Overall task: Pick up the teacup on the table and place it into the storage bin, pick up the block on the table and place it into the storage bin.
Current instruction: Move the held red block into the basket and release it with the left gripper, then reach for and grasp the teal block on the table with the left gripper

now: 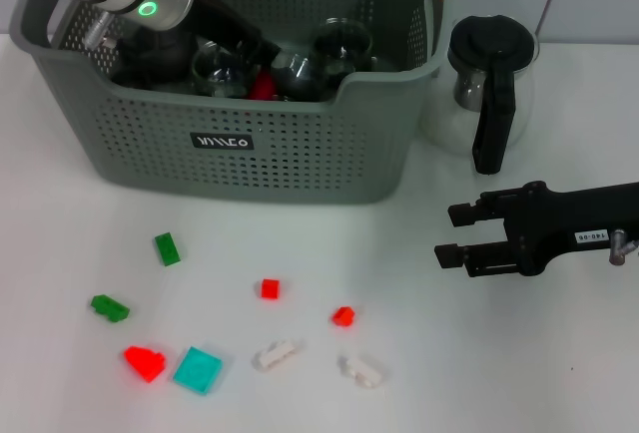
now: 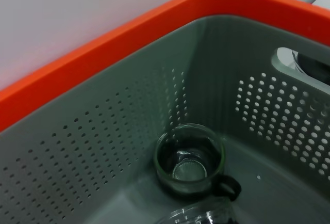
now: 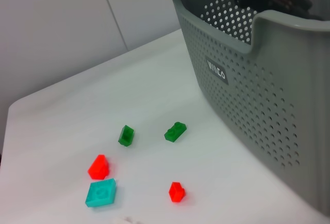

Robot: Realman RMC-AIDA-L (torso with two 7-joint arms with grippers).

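The left arm reaches into the storage bin (image 1: 250, 169) at upper left; I cannot tell its grip. A teacup (image 2: 190, 159) sits inside. The right gripper (image 1: 451, 235), fingers apart, points left at the small red block (image 1: 343, 316), lower left of it.

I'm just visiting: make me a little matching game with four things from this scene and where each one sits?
Things:
1. glass teacup
2. glass pitcher
3. teal block
4. right gripper

Places:
A. on the table in front of the storage bin
B. inside the storage bin
C. hovering over the table, below the pitcher in the head view
D. standing beside the storage bin

Pairs: 1-B, 2-D, 3-A, 4-C
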